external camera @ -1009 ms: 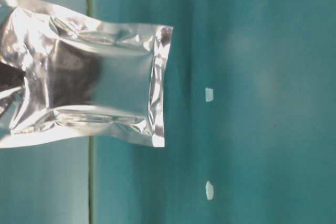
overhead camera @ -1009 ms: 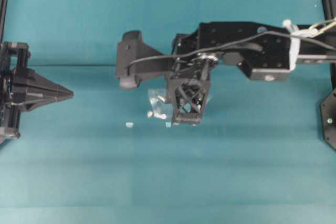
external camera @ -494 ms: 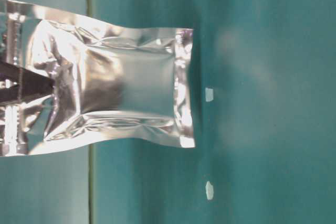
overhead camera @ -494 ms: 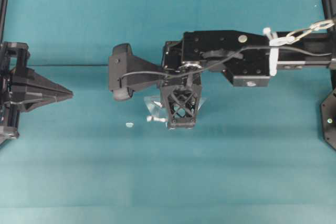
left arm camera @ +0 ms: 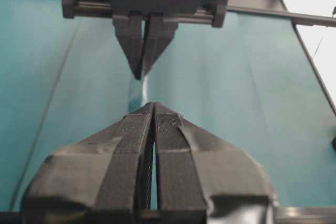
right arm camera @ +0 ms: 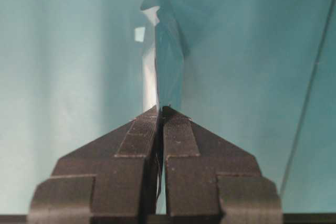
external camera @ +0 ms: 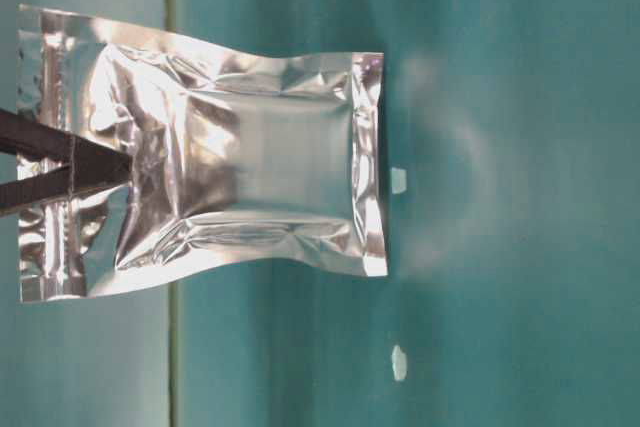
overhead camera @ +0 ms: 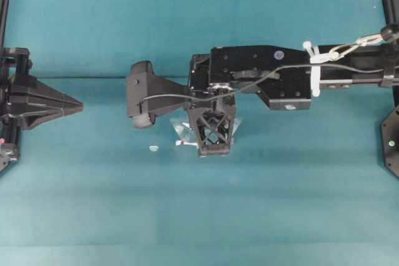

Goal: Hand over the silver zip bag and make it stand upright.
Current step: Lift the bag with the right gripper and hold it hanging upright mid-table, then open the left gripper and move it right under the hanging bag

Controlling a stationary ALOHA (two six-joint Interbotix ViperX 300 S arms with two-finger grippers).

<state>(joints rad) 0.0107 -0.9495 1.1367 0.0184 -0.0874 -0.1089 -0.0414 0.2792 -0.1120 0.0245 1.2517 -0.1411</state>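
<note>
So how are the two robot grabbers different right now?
The right gripper has its jaws shut on the silver zip bag; the left gripper has its jaws shut on nothing. The right gripper points down over the middle of the table; the left gripper sits back at the table's left edge, pointing sideways toward the bag. Both are black with pointed tips.
</note>
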